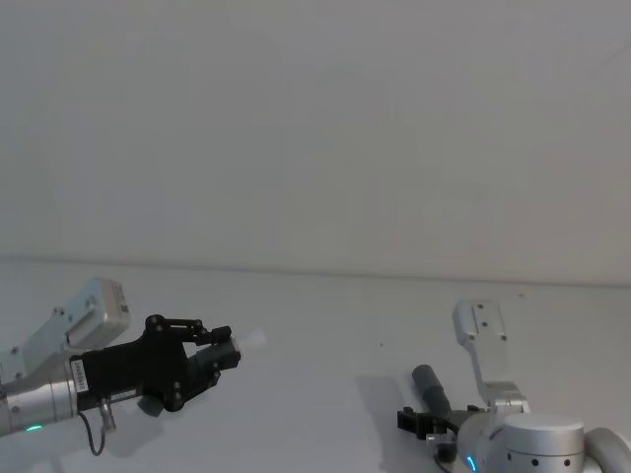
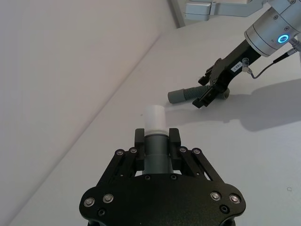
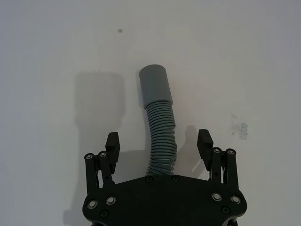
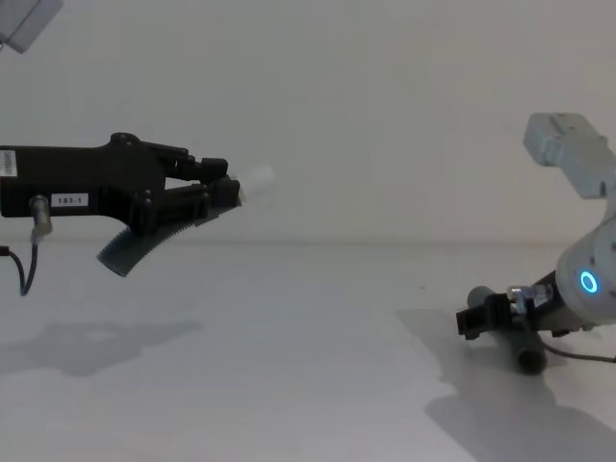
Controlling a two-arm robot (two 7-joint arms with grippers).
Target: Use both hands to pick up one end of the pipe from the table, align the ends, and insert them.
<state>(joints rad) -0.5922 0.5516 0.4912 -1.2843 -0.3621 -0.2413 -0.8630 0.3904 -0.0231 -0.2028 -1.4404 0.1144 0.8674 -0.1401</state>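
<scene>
Left gripper aloft holding white-tipped hose, right gripper low, fingers spread

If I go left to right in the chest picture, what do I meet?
Left gripper → white tip of the pipe it grips → right gripper.

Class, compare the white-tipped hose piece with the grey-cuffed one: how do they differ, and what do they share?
The white-tipped hose piece ends in a narrow white plug; the grey-cuffed hose piece ends in a wider grey cuff. The white-tipped piece is held above the table, clamped in the left gripper; the cuffed piece lies on the table, ungripped, between the open fingers of the right gripper. Both are dark grey ribbed hose.
</scene>
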